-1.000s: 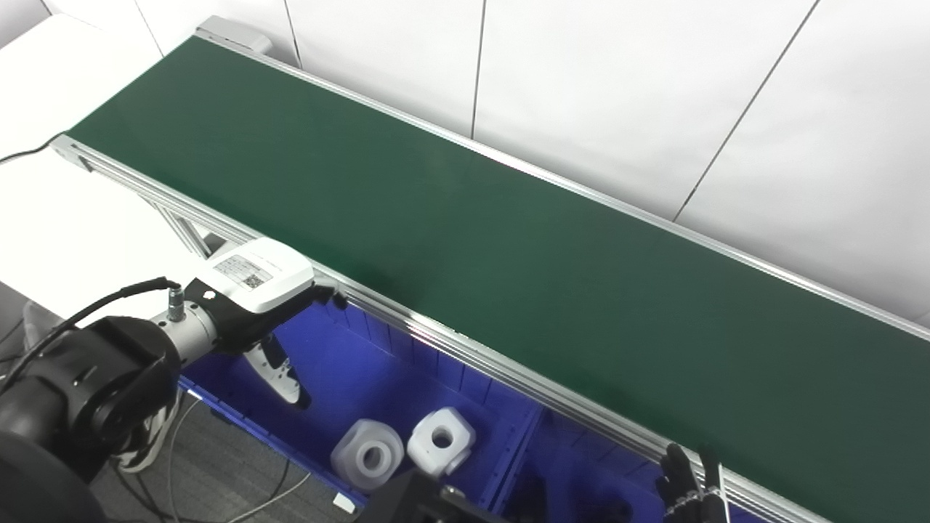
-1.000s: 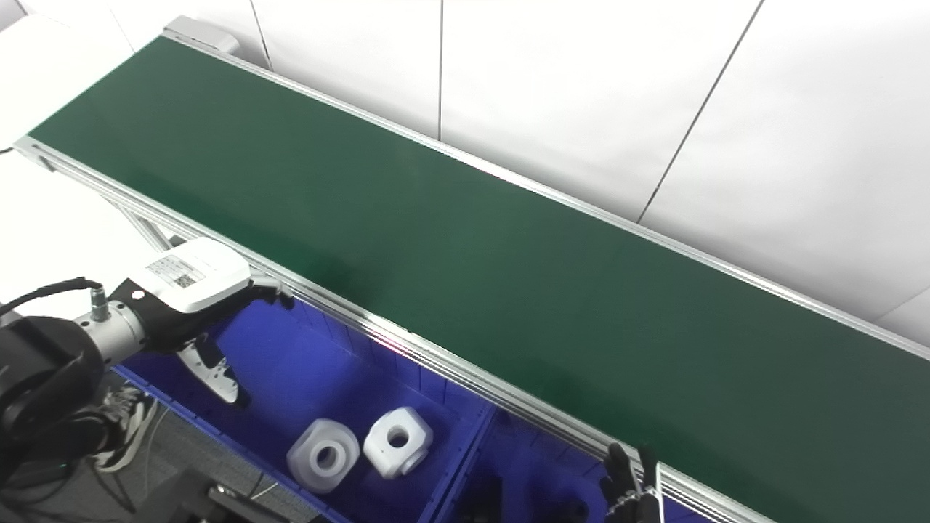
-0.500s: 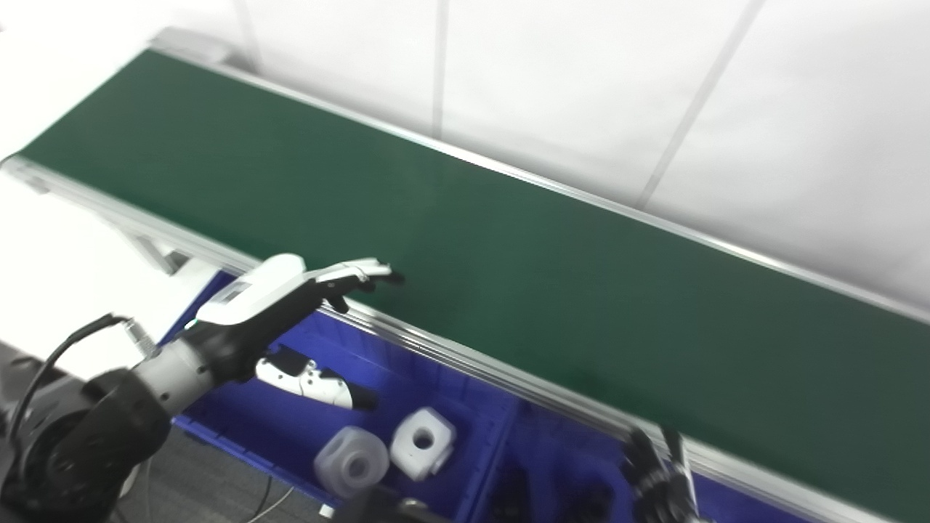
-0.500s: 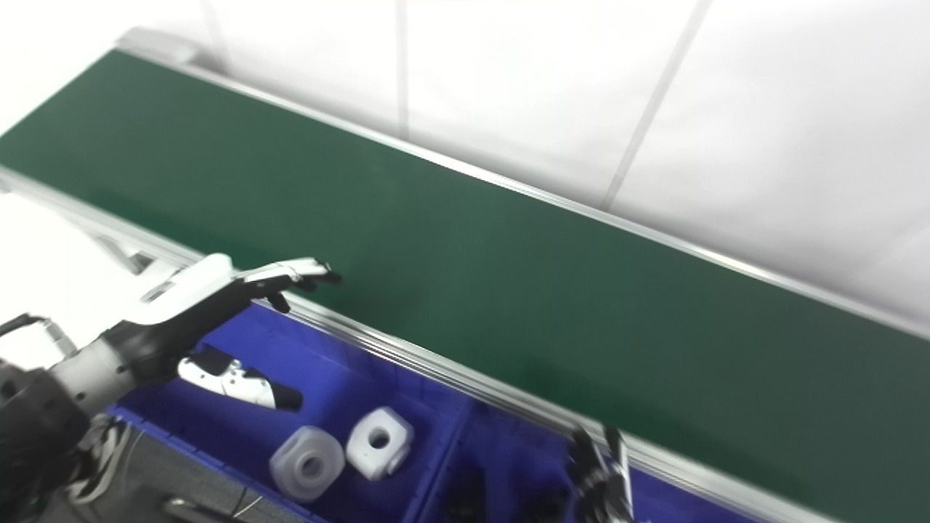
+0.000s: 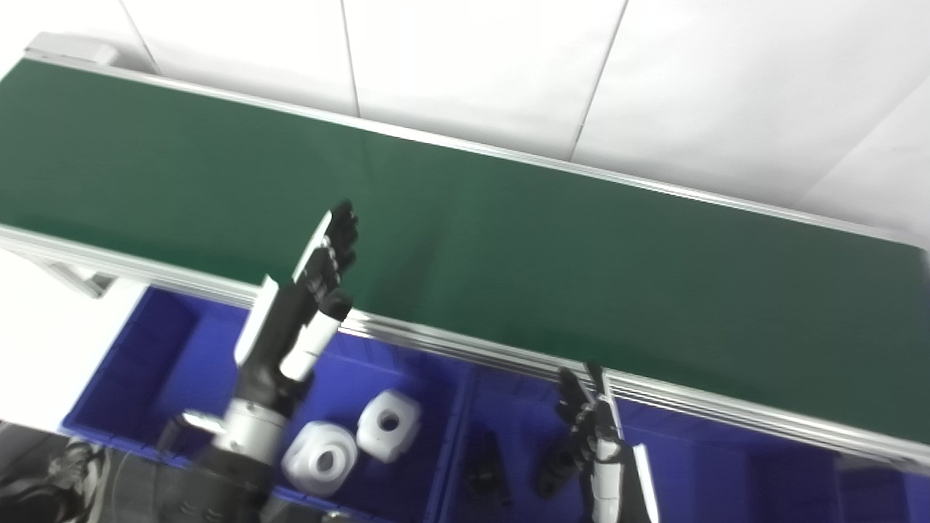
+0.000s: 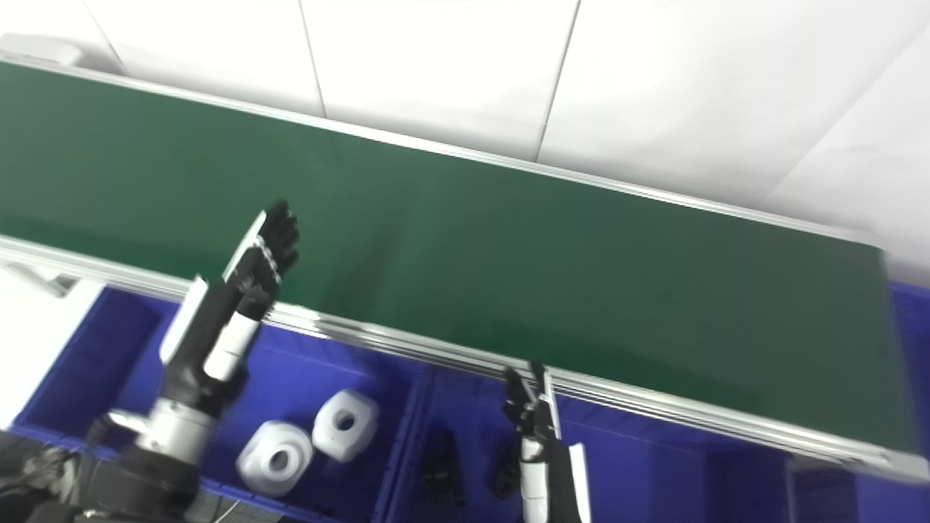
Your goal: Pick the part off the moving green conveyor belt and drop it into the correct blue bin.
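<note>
Nearest, two white parts [image 5: 349,439] lying in the left blue bin [image 5: 156,341], touching or nearly so; dark parts [image 5: 483,472] in the middle bin [image 5: 508,385], shapes too blurred to name. Right hand [image 5: 588,436] low over that middle bin, fingers upright and slightly spread, holding nothing visible. Left hand [image 5: 312,290] raised edge-on above the bin's far rim, fingers straight and close together, tips over the near edge of the green conveyor belt [image 5: 545,247], clamped on nothing. Farther off, belt bare along its visible length: no part riding in view. By appearance, some sorting done, next pick not begun. Against a second ago: view swung right, belt's right end now showing; left hand lifted from beside the bin to over the belt edge.
</note>
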You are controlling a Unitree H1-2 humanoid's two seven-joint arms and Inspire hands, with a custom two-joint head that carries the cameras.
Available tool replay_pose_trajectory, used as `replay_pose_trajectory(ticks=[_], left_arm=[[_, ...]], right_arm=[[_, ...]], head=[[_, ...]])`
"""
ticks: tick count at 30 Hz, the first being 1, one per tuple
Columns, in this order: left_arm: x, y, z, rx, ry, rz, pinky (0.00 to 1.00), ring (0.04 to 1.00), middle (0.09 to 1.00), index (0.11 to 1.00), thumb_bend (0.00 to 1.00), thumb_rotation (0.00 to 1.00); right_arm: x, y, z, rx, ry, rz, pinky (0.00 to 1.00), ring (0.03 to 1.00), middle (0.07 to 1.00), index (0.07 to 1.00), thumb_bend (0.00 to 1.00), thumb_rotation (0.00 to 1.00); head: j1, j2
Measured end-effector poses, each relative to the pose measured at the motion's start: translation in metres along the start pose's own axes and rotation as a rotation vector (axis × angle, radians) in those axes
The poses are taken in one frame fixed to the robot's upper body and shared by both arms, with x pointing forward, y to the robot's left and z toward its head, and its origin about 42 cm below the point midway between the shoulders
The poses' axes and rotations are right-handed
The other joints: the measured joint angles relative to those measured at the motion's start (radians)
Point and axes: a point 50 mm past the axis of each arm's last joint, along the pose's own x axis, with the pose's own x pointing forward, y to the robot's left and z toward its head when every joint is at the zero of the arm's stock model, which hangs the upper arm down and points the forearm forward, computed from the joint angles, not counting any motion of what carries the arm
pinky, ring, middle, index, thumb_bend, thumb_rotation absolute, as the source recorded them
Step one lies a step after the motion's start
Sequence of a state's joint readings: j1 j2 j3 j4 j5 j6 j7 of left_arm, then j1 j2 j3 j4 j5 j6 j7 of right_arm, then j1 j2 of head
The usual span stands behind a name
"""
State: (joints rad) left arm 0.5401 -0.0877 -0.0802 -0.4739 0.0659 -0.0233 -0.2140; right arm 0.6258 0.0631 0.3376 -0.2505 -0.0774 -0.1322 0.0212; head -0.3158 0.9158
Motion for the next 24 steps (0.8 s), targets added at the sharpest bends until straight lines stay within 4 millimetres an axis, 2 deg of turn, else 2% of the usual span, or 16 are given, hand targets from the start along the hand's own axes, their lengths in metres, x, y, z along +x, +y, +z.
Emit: replay_pose_trajectory(ticks=[1, 4, 8, 14, 21, 24], left_arm=[[-0.005, -0.002, -0.006, 0.015, 0.021, -0.017, 1.00, 1.000, 1.000, 1.000, 0.73, 0.99], [-0.013, 0.010, -0.022, 0.089, 0.052, -0.047, 1.00, 1.000, 1.000, 1.000, 0.71, 0.97], [-0.010, 0.019, -0.042, 0.126, 0.090, -0.065, 1.00, 1.000, 1.000, 1.000, 0.74, 0.96], [0.000, 0.007, -0.041, 0.099, 0.060, -0.114, 1.00, 1.000, 1.000, 1.000, 0.77, 0.94], [-0.001, 0.008, -0.041, 0.083, 0.065, -0.124, 1.00, 1.000, 1.000, 1.000, 0.76, 0.94], [-0.002, 0.008, -0.041, 0.087, 0.067, -0.129, 1.00, 1.000, 1.000, 1.000, 0.76, 0.95]], right_arm=[[0.000, 0.000, 0.000, -0.005, 0.000, -0.003, 0.94, 0.942, 0.919, 1.000, 0.80, 0.99], [0.001, 0.000, -0.001, -0.015, 0.015, -0.019, 0.94, 0.956, 0.926, 1.000, 0.79, 0.99], [0.002, -0.001, -0.001, -0.021, 0.024, -0.029, 0.96, 0.957, 0.933, 1.000, 0.80, 0.99], [0.002, -0.001, -0.001, -0.031, 0.025, -0.039, 0.98, 0.948, 0.927, 1.000, 0.79, 1.00], [0.002, 0.000, 0.000, -0.045, 0.023, -0.037, 0.98, 0.945, 0.926, 1.000, 0.79, 1.00], [0.003, 0.000, 0.000, -0.048, 0.025, -0.038, 0.96, 0.945, 0.923, 1.000, 0.80, 1.00]], head=[[-0.038, 0.006], [-0.074, 0.003], [-0.072, 0.005], [-0.086, 0.023], [-0.091, 0.026], [-0.114, 0.044]])
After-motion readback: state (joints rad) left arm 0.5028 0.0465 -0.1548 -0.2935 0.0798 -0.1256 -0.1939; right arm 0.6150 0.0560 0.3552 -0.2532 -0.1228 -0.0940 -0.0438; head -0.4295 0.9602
